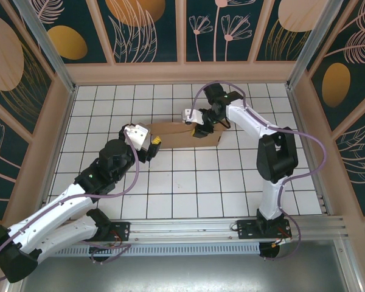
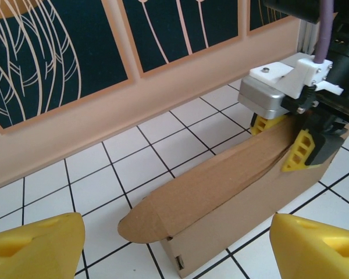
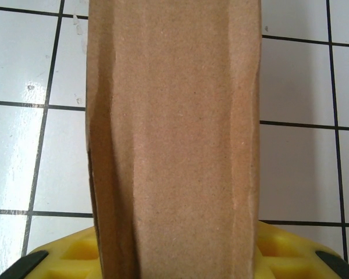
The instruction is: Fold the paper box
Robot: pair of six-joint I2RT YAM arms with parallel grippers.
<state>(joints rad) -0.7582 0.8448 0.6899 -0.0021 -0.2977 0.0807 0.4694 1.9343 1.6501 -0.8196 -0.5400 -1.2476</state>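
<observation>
The paper box (image 1: pixel 176 137) is a long, narrow brown cardboard shape standing on the white tiles at mid-table. Its top flap (image 2: pixel 221 180) lies down along it, and a rounded tab sticks out past the near end. My right gripper (image 1: pixel 201 128) is shut on the box near its middle, a yellow finger (image 2: pixel 299 152) on each side of the cardboard. From the right wrist, the box (image 3: pixel 174 139) runs straight up out of the right gripper (image 3: pixel 174 258). My left gripper (image 2: pixel 177 247) stands open just short of the left end, touching nothing, with its yellow fingertips (image 2: pixel 41 244) spread wide on either side.
The white tiled tabletop (image 1: pixel 188 182) is bordered by peach-coloured walls (image 1: pixel 182 73) with dark patterned panels. The back wall (image 2: pixel 104 122) runs close behind the box. An aluminium rail (image 1: pixel 201 234) carries both arm bases along the near edge.
</observation>
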